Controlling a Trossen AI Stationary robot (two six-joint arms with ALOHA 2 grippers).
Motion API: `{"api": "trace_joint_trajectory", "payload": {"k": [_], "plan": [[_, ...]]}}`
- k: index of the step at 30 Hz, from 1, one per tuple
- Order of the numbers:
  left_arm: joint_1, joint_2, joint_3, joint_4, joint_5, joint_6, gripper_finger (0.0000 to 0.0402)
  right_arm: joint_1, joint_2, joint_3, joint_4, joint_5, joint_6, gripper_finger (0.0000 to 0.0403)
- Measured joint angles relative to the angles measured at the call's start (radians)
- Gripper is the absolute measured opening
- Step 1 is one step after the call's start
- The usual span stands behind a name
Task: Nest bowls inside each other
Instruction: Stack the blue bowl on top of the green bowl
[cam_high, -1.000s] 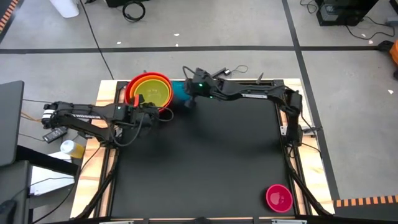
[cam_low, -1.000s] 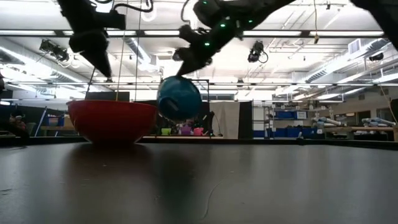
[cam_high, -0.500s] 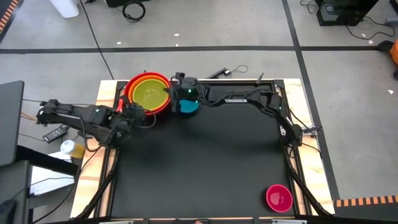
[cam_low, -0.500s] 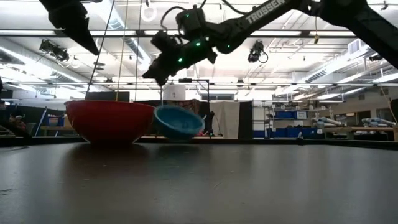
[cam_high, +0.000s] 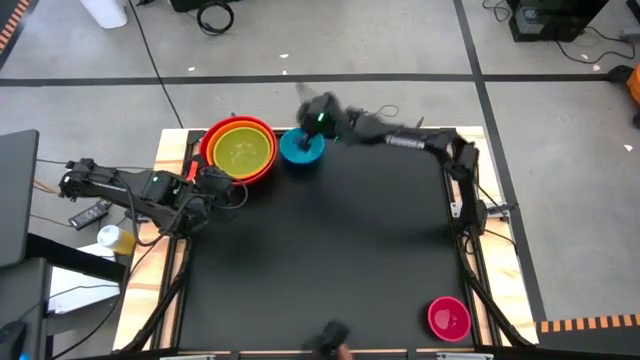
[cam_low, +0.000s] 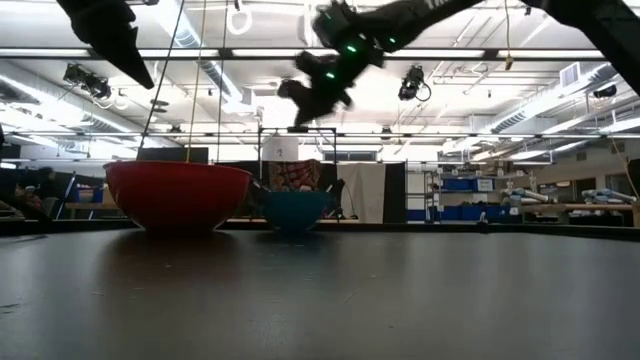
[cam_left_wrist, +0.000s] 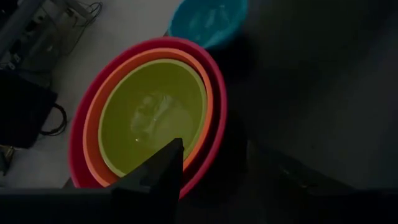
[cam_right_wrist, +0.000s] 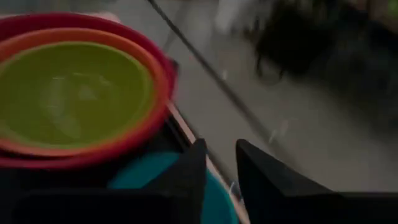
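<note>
A red bowl (cam_high: 212, 140) stands at the table's far left with an orange bowl (cam_high: 262, 165) and a yellow-green bowl (cam_high: 242, 152) nested in it. Just to its right a blue bowl (cam_high: 301, 148) sits upright on its base (cam_low: 295, 222), close beside the red bowl (cam_low: 178, 195). My right gripper (cam_low: 305, 95) hovers open above and behind the blue bowl (cam_right_wrist: 149, 174), clear of it. On the near side of the stack (cam_left_wrist: 149, 118), my left gripper (cam_left_wrist: 214, 165) is open and raised, touching nothing. A magenta pink bowl (cam_high: 449, 317) rests at the near right corner.
The stack and the blue bowl stand close to the table's far edge (cam_high: 380, 130). The black tabletop (cam_high: 330, 240) stretches between them and the pink bowl. Beyond the far edge lie grey floor and cables (cam_high: 215, 15).
My right gripper brought the blue bowl, hanging tilted from its fingers, down beside the red bowl, let go and rose just clear of it. The bowl now sits upright on the table. My left gripper drew back from the stack toward the table's left edge and rose.
</note>
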Motion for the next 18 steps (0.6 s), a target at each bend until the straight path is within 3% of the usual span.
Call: {"api": "trace_joint_trajectory", "payload": {"k": [4,7,13,18], "plan": [[0.000,0.000,0.000,0.003,-0.003,-0.004,0.0181,-0.136,-0.010,0.000,-0.159,-0.195,0.225,0.0136],[0.000,0.000,0.000,0.009,-0.022,-0.004,0.0181,-0.188,0.030,0.000,-0.226,-0.291,0.292,0.0159],[0.001,0.001,-0.001,0.031,-0.043,0.000,0.0181,-0.185,0.151,-0.003,-0.222,-0.393,0.312,0.0200],[0.001,0.001,-0.001,0.031,-0.043,0.001,0.0181,-0.183,0.189,-0.002,-0.203,-0.381,0.328,0.0235]]}}
